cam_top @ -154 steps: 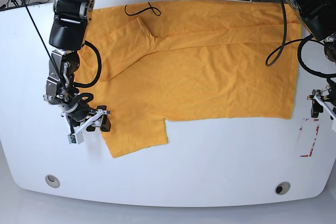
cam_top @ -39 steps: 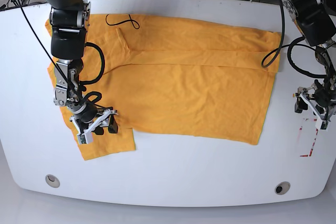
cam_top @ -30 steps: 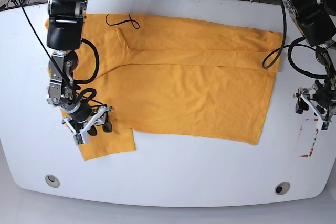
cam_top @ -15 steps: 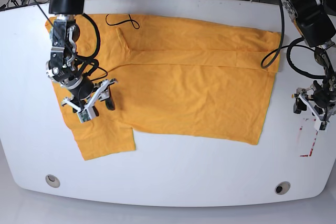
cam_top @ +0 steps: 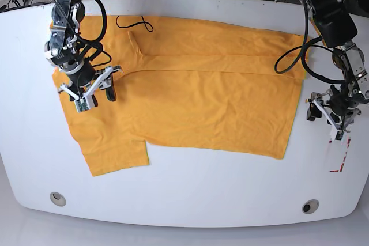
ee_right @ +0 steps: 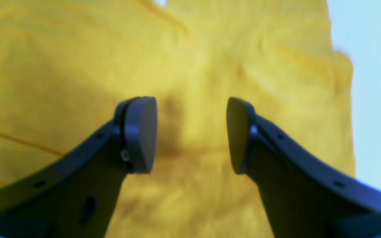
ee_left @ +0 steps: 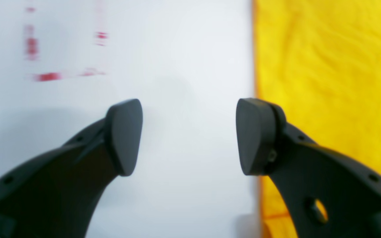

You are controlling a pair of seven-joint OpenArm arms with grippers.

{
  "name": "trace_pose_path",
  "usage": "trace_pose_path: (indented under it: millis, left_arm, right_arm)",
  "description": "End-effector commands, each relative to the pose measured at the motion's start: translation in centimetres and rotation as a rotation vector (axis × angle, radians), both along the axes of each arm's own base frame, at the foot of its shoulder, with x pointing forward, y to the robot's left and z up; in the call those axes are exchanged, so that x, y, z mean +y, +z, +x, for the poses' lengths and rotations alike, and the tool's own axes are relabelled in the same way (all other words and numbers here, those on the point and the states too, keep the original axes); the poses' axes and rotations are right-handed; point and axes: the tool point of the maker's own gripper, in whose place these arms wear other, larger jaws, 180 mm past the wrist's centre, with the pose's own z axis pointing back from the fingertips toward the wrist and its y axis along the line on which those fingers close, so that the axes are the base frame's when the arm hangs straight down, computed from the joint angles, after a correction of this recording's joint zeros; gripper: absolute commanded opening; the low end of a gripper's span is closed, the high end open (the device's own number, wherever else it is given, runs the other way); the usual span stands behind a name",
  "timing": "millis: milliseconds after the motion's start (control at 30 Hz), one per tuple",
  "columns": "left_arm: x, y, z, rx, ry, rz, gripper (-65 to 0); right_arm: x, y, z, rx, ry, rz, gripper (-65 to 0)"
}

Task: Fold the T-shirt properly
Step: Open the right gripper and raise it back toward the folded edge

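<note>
The orange-yellow T-shirt lies spread flat across the white table, with a black squiggle near its far left corner and one sleeve pointing to the front left. My right gripper hovers open over the shirt's left part; the right wrist view shows only wrinkled cloth between its fingers. My left gripper stands open over bare table just right of the shirt's right edge. In the left wrist view, nothing lies between the left gripper fingers.
Red tape marks sit on the table at the right, also seen in the left wrist view as red marks. Two round holes lie near the front edge. Cables hang behind the table's far side.
My right gripper has lifted off the sleeve area and moved toward the far left, staying open over the shirt. My left gripper has shifted slightly left toward the shirt's right edge.
</note>
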Motion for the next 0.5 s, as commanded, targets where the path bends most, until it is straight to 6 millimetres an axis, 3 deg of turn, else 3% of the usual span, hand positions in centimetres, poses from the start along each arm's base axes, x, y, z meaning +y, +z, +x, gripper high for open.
trace_pose_path:
  millis: [0, 233, 467]
  left_arm:
    - [0.9, 2.3, 1.0, -0.058, 0.002, 0.028, -23.7]
    - [0.7, 1.9, 1.0, -0.056, 0.006, 0.009, -23.9]
    - [0.2, 1.1, 0.7, -0.047, 0.005, -0.009, -24.0]
  right_arm:
    - [-1.2, 1.3, 0.4, -0.046, -0.035, 0.005, -32.8]
    - [-3.2, 1.6, -0.4, -0.056, -0.118, 0.023, -32.8]
    - [-2.9, 2.3, -0.9, -0.059, -0.105, 0.011, -32.6]
